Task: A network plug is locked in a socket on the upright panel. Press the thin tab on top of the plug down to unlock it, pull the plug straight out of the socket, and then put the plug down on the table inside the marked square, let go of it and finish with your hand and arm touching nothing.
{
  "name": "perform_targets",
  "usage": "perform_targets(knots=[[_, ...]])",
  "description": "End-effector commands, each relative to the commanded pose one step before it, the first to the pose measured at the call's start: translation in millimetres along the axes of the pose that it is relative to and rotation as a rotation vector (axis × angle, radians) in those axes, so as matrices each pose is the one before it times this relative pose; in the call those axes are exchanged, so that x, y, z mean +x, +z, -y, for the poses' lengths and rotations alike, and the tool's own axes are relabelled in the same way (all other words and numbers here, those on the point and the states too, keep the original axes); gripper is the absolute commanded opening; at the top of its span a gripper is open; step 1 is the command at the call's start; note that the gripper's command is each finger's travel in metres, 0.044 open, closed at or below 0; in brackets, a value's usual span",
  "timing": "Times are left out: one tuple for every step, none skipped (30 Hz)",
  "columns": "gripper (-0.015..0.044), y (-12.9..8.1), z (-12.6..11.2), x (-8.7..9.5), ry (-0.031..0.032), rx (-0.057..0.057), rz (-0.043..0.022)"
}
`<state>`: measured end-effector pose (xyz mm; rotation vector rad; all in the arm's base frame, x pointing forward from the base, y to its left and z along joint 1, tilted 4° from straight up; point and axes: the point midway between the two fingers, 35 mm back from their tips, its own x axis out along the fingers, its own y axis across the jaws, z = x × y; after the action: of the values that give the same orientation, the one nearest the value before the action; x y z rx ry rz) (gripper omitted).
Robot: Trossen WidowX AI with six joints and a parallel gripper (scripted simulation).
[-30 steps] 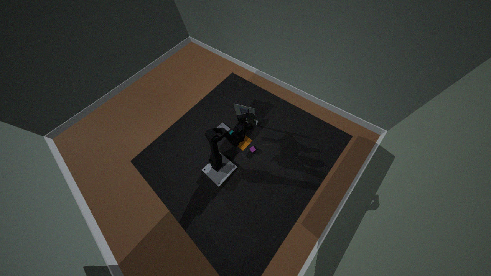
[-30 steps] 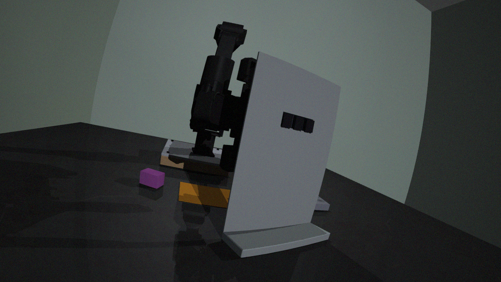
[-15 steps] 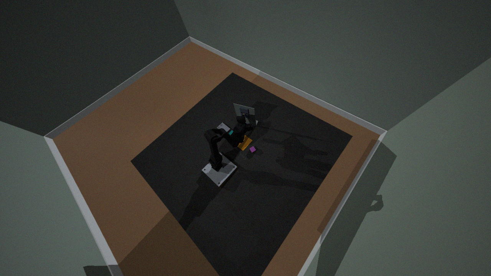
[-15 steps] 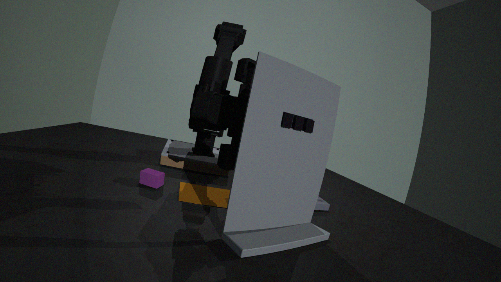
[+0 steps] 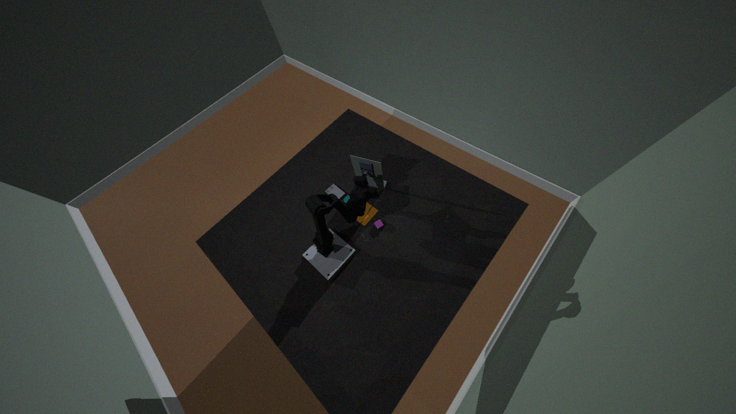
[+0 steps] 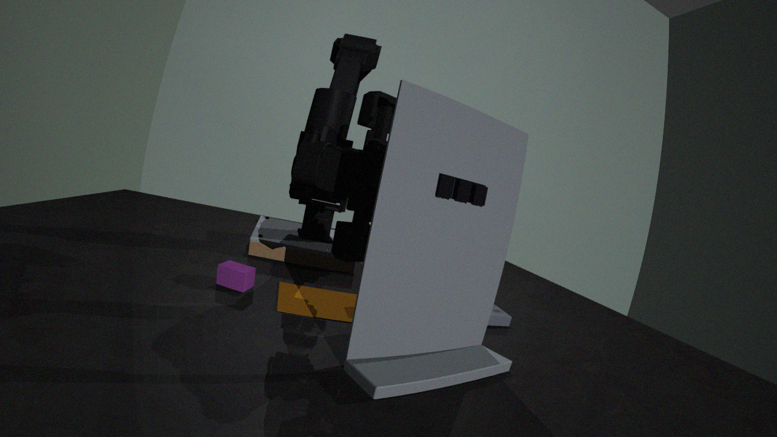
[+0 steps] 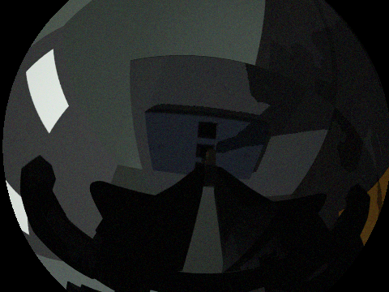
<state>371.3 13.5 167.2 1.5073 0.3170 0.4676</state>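
Observation:
The upright panel (image 5: 357, 163) (image 6: 445, 255) (image 7: 162, 81) carries a dark blue faceplate (image 7: 174, 142) with square socket openings (image 7: 207, 130). My gripper (image 7: 209, 171) is shut on the network plug (image 7: 210, 156), a small brownish piece at the fingertips in the wrist view. The plug is in front of a second dark opening, part of which shows beside it. It looks drawn out, but its front end is too dark to tell exactly. The tab is not distinguishable. The orange marked square (image 5: 371, 210) (image 6: 326, 304) (image 7: 376, 211) lies on the table, partly hidden by the arm in the top view.
A purple block (image 5: 378, 223) (image 6: 235, 276) lies beside the orange square. A pale flat block (image 5: 333, 190) (image 6: 499, 317) and a teal piece (image 5: 346, 198) are on the arm's other side. The panel's foot (image 6: 434, 372) juts out at its base. The arm's base plate (image 5: 332, 263) (image 6: 277, 230) is bolted behind the square.

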Motion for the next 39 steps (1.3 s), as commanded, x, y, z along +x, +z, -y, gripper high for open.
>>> perform_targets(knots=[[0.0, -1.61, -0.18, -4.44, -0.0001, 0.001, -0.00412], [0.0, -0.06, 0.02, -0.75, -0.00007, 0.0, 0.0], [0.0, -0.06, 0.02, -0.75, -0.00007, 0.0, 0.0], [0.0, -0.06, 0.02, -0.75, -0.00007, 0.0, 0.0], [0.0, -0.06, 0.02, -0.75, -0.00007, 0.0, 0.0], [0.0, -0.06, 0.02, -0.75, -0.00007, 0.0, 0.0], [0.0, -0.06, 0.02, -0.75, -0.00007, 0.0, 0.0], [0.0, -0.06, 0.02, -0.75, -0.00007, 0.0, 0.0], [0.0, -0.05, 0.02, -0.75, -0.00007, 0.0, 0.0], [0.0, -0.06, 0.02, -0.75, -0.00007, 0.0, 0.0], [0.0, -0.05, 0.02, -0.75, -0.00007, 0.0, 0.0], [0.0, -0.06, 0.02, -0.75, -0.00007, 0.0, 0.0], [0.0, -0.05, 0.02, -0.75, -0.00007, 0.0, 0.0], [0.0, -0.06, 0.02, -0.75, -0.00007, 0.0, 0.0], [0.0, -0.05, 0.02, -0.75, -0.00007, 0.0, 0.0], [0.0, -0.05, 0.02, -0.76, -0.00007, 0.0, 0.0], [0.0, -0.05, 0.02, -0.75, -0.00007, 0.0, 0.0], [0.0, -0.05, 0.02, -0.76, -0.00007, 0.0, 0.0], [0.0, -0.05, 0.02, -0.75, -0.00007, 0.0, 0.0], [0.0, -0.05, 0.02, -0.76, -0.00007, 0.0, 0.0], [0.0, -0.05, 0.02, -0.75, -0.00007, 0.0, 0.0], [0.0, -0.05, 0.02, -0.76, -0.00007, 0.0, 0.0], [0.0, -0.05, 0.02, -0.75, -0.00007, 0.0, 0.0], [0.0, -0.05, 0.02, -0.76, -0.00007, 0.0, 0.0], [0.0, -0.05, 0.02, -0.75, -0.00007, 0.0, 0.0], [0.0, -0.05, 0.02, -0.76, -0.00007, 0.0, 0.0], [0.0, -0.04, 0.02, -0.75, -0.00007, 0.0, 0.0], [0.0, -0.05, 0.02, -0.76, -0.00007, 0.0, 0.0], [0.0, -0.04, 0.02, -0.75, -0.00007, 0.0, 0.0], [0.0, -0.05, 0.02, -0.76, -0.00007, 0.0, 0.0], [0.0, -0.04, 0.02, -0.75, -0.00007, 0.0, 0.0], [0.0, -0.05, 0.02, -0.76, -0.00007, 0.0, 0.0], [0.0, -0.04, 0.02, -0.76, -0.00007, 0.0, 0.0], [0.0, -0.04, 0.02, -0.76, -0.00007, 0.0, 0.0], [0.0, -0.04, 0.02, -0.76, -0.00007, 0.0, 0.0], [0.0, -0.04, 0.02, -0.76, -0.00007, 0.0, 0.0], [0.0, -0.04, 0.02, -0.76, -0.00007, 0.0, 0.0], [0.0, -0.04, 0.02, -0.76, -0.00007, 0.0, 0.0], [0.0, -0.04, 0.02, -0.76, -0.00007, 0.0, 0.0]])
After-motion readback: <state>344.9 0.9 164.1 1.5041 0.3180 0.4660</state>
